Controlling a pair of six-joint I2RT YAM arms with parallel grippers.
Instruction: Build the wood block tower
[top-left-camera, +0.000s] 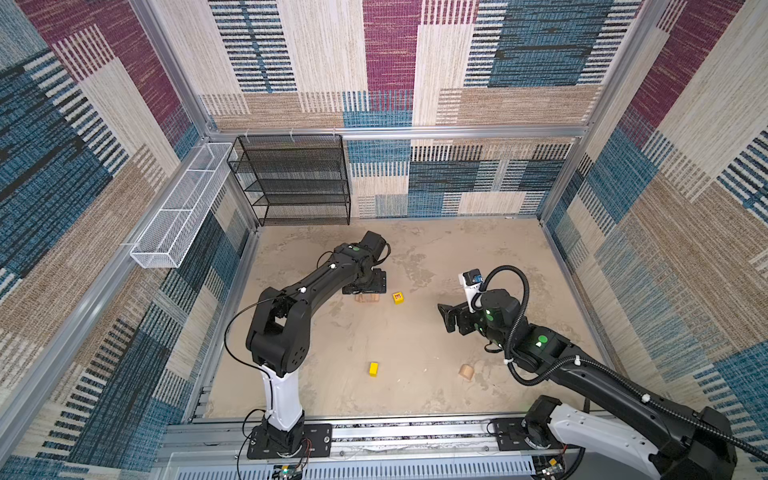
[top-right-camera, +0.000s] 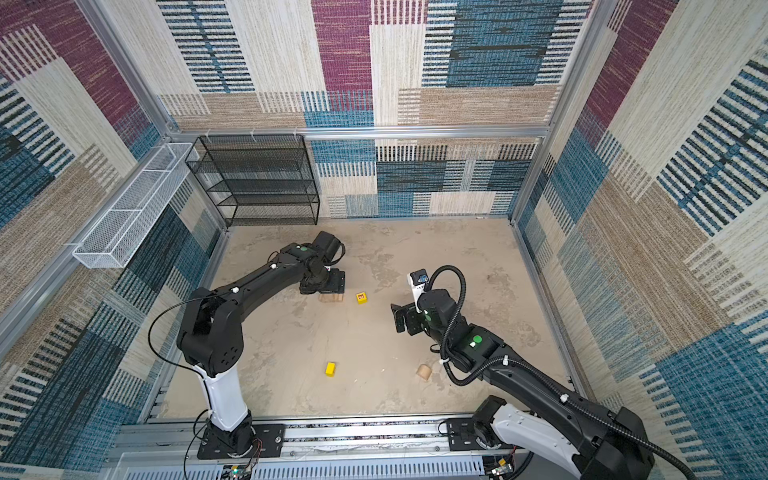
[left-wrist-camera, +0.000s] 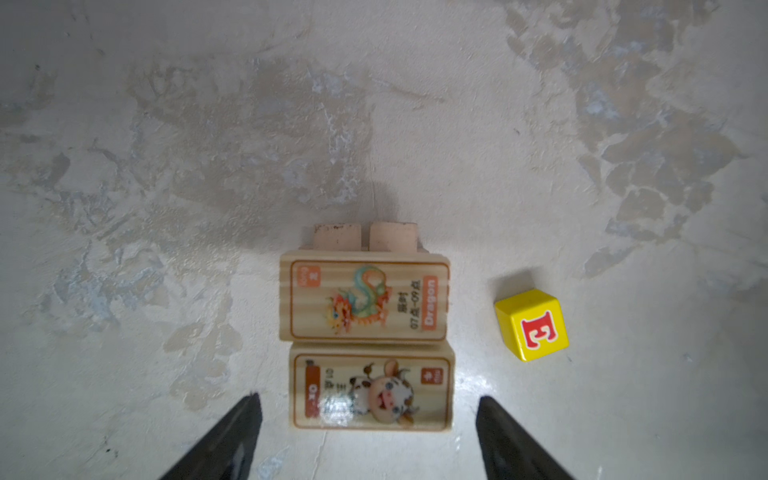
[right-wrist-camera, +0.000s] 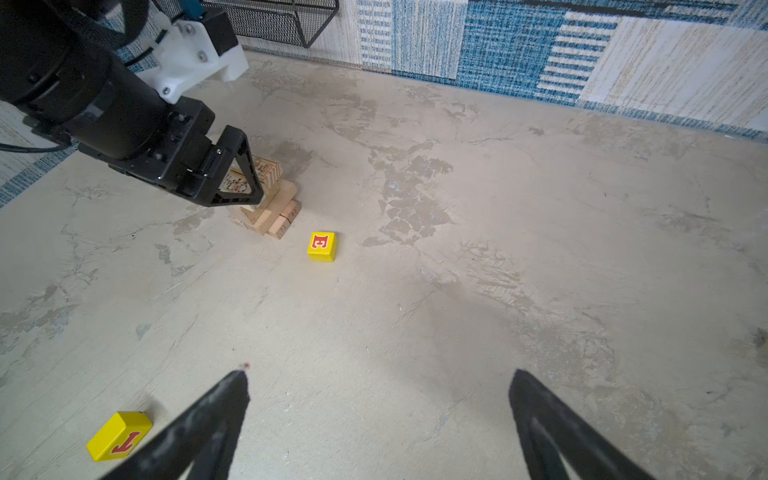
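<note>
Two printed oblongs form the top layer of the tower (right-wrist-camera: 272, 208), which stands left of centre on the table (top-left-camera: 415, 257), about midway between its near and far edges. The Dragon block (left-wrist-camera: 365, 301) and the Ox block (left-wrist-camera: 371, 390) lie flat, long sides touching. They sit across the plain tan blocks (left-wrist-camera: 336, 236) below, whose ends show past the Dragon block. I judge the crossed layers are meant to give a level deck for smaller pieces.

My left gripper (left-wrist-camera: 368, 400) hangs straight over the tower. Its jaws stand wide on either side of the Ox block, clear of both ends and gripping nothing. That spread should let it lift off without nudging the layer.

Legible writing: "Dragon" and "Ox" in white on orange tabs. Beside the dragon are the figures 07 and 09, with characters too small for me to read.

Just right of the tower, apart from it, lies the yellow E block (left-wrist-camera: 532, 324), lettered in red. A second yellow block (right-wrist-camera: 120, 436) lies near, around centre, and its red letter reads as J or T. The rounded tan piece (top-left-camera: 466, 372) lies near and to the right.

My right gripper (right-wrist-camera: 379, 372) hovers right of centre, well apart from the tower, jaws wide and empty, which leaves the left arm room to work.
</note>
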